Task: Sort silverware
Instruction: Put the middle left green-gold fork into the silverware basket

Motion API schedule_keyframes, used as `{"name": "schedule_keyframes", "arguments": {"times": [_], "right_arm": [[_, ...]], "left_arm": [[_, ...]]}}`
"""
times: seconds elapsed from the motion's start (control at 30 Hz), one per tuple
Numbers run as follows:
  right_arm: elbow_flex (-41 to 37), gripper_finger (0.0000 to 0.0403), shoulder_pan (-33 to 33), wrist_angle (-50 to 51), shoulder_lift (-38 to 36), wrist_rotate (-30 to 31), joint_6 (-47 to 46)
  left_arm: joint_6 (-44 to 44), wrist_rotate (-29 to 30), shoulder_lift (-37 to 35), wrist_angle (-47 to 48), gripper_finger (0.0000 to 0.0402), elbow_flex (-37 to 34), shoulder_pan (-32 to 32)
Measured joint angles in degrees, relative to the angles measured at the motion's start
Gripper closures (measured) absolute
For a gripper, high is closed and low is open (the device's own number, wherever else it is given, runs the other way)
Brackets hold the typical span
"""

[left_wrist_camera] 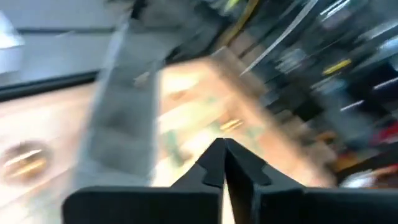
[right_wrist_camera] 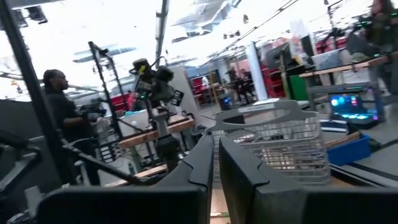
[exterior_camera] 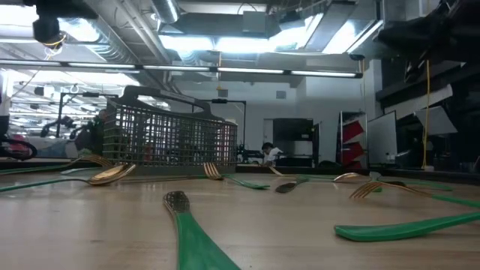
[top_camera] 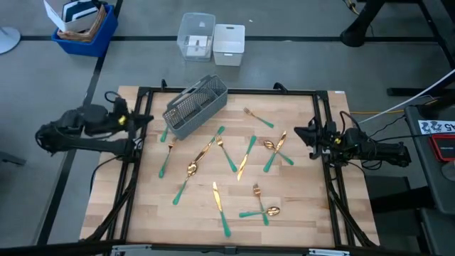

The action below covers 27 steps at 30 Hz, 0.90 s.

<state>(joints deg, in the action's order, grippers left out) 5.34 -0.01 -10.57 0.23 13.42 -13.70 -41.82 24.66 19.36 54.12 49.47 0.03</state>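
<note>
Several pieces of silverware with gold heads and teal handles lie flat and scattered on the wooden table (top_camera: 298, 213): a fork (top_camera: 257, 117) at the far right, a spoon (top_camera: 190, 169) near the middle, a knife (top_camera: 219, 203) toward the near edge. In the low view a knife (exterior_camera: 184, 225) lies closest. A grey mesh caddy (top_camera: 195, 107) lies at the far left of the table. My left gripper (top_camera: 147, 118) hovers shut at the left edge, near the caddy. My right gripper (top_camera: 298, 132) hovers shut at the right edge. Neither holds anything.
Black frame rails (top_camera: 227, 91) run along the table's edges. Beyond the far edge, on the floor, stand a clear container (top_camera: 197, 35), a white box (top_camera: 229, 44) and a blue bin (top_camera: 85, 28). A person (right_wrist_camera: 62, 118) stands in the room behind.
</note>
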Motion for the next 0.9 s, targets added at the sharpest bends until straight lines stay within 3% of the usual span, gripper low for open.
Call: {"name": "schedule_keyframes", "arguments": {"times": [0.17,0.3,0.57,0.9], "right_arm": [[0.00,0.0370,0.00,-0.03,0.00,2.03,-0.02],[0.02,0.0370,0.00,-0.04,0.00,2.13,0.00],[0.02,0.0370,0.00,-0.04,0.00,2.16,0.00],[0.03,0.0370,-0.01,-0.04,0.00,2.18,0.00]], "left_arm": [[-3.05,2.16,11.78,17.24,0.0402,6.37,0.00],[-4.59,2.30,18.11,25.62,0.0402,7.77,0.00],[-4.64,2.28,24.28,26.79,0.0390,7.77,0.00],[-10.25,2.26,25.63,26.83,0.0300,4.19,0.00]]}}
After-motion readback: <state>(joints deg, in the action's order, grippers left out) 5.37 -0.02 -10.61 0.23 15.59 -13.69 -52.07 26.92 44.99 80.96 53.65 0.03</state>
